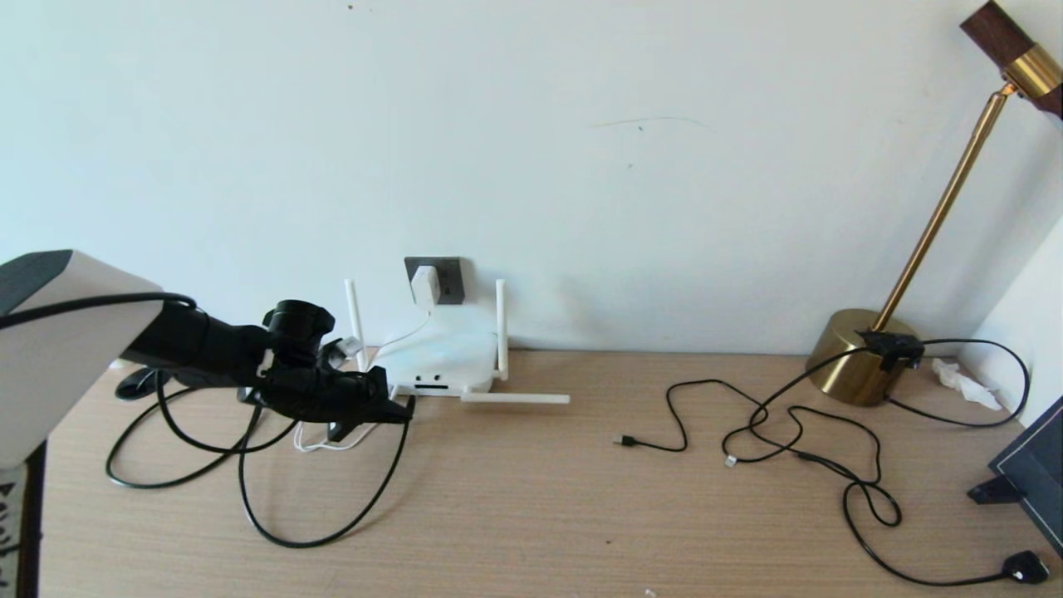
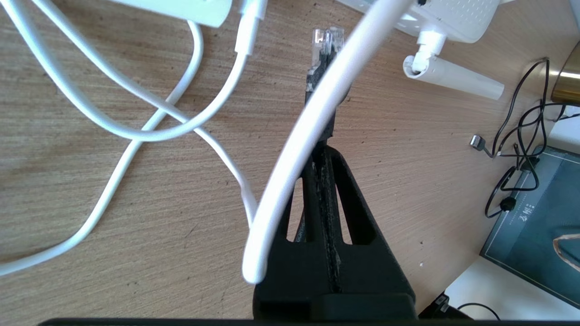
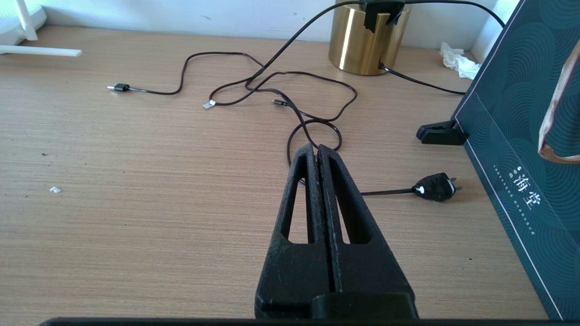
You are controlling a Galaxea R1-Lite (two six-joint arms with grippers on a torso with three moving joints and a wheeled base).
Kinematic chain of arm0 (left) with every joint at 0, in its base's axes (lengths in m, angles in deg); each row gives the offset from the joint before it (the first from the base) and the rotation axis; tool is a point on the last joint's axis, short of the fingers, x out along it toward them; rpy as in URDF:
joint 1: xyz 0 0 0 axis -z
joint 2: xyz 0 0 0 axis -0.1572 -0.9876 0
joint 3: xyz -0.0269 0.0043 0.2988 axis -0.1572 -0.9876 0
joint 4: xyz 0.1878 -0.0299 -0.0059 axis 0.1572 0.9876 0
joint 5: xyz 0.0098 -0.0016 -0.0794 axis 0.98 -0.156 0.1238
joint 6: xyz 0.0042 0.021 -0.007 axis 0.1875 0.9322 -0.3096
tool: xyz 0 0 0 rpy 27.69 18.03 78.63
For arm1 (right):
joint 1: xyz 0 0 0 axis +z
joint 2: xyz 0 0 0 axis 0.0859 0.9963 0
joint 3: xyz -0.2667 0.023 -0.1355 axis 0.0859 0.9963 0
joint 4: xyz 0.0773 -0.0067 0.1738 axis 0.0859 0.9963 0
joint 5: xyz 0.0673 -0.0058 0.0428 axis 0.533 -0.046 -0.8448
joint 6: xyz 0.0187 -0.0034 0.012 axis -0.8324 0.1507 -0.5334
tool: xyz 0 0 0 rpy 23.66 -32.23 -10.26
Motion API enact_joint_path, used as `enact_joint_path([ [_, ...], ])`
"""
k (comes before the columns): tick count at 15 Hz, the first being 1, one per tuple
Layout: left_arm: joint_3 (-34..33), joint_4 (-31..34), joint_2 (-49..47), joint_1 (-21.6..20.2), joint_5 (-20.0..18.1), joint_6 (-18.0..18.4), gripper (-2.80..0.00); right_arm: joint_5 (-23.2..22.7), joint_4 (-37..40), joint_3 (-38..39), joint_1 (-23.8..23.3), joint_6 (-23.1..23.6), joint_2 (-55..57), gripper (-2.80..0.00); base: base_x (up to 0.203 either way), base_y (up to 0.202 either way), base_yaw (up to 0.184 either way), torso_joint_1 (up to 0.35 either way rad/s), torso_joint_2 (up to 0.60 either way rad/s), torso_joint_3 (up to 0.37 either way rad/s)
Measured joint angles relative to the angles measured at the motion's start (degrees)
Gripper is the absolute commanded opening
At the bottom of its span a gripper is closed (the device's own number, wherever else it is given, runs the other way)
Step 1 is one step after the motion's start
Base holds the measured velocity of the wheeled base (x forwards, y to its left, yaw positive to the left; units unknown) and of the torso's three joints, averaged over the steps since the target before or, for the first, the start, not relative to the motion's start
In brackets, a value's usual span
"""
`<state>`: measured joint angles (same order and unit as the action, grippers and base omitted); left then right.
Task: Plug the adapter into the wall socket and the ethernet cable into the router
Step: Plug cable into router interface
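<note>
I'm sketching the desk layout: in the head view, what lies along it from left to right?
Left gripper shut on the ethernet cable → router → loose black cables → brass lamp base → dark box.

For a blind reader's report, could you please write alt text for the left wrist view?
The left gripper, fingers shut on the ethernet cable, holds its clear connector pointing toward the router above a wooden table. The adapter's white cord loops beside it, and one white antenna crosses in front.
</note>
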<state>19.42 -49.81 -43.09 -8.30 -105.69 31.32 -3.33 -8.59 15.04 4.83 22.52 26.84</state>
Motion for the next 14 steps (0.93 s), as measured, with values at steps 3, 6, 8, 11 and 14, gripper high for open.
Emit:
enact_joint_path([
  [3, 0.3, -0.3, -0.2, 0.0, -0.1, 0.0, -2.80, 0.0, 0.0, 0.0, 0.0, 0.0, 0.0, -2.80, 0.000, 0.000, 0.000, 0.000, 0.00, 0.000],
  [6, 0.9, -0.4, -0.4, 0.0, -0.1, -0.9, -2.80, 0.0, 0.0, 0.0, 0.0, 0.0, 0.0, -2.80, 0.000, 0.000, 0.000, 0.000, 0.00, 0.000],
  [8, 1.2, -0.5, -0.6, 0.1, -0.1, -1.4, -2.80, 0.0, 0.0, 0.0, 0.0, 0.0, 0.0, -2.80, 0.000, 0.000, 0.000, 0.000, 0.00, 0.000],
  [11, 1.5, -0.8, -1.0, 0.2, -0.1, -1.5, -2.80, 0.0, 0.0, 0.0, 0.0, 0.0, 0.0, -2.80, 0.000, 0.000, 0.000, 0.000, 0.00, 0.000],
  [14, 2.1, -0.8, -1.5, 0.4, -0.1, -1.6, -2.80, 0.0, 0.0, 0.0, 0.0, 0.0, 0.0, -2.80, 0.000, 0.000, 0.000, 0.000, 0.00, 0.000],
])
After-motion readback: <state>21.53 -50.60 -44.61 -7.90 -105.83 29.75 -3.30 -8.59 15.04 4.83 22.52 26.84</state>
